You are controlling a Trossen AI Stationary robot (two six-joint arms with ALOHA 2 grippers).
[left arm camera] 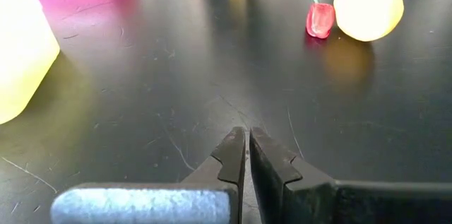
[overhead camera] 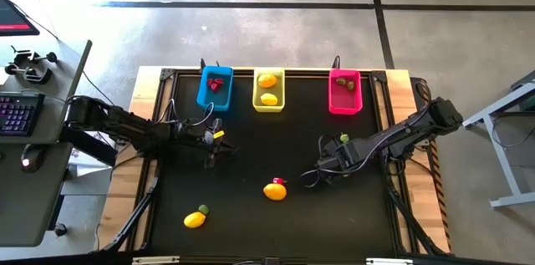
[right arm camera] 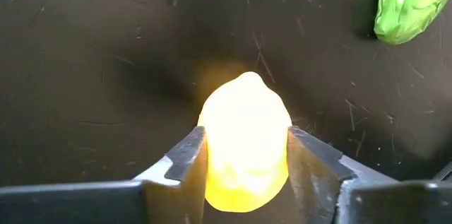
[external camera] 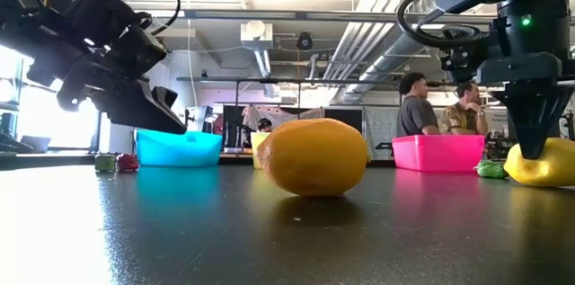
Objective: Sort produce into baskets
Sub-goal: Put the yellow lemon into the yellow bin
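Right tool at three o'clock clamped on a lemon, green bit beside it, left tool pinched closed at nine o'clock

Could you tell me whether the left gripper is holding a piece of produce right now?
No, the left gripper has its fingers shut together with nothing between them, above bare table.

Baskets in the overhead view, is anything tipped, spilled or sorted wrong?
Nothing stands out. The blue basket, yellow basket and pink basket stand upright in a row, with red pieces in the blue one and lemons in the yellow one.
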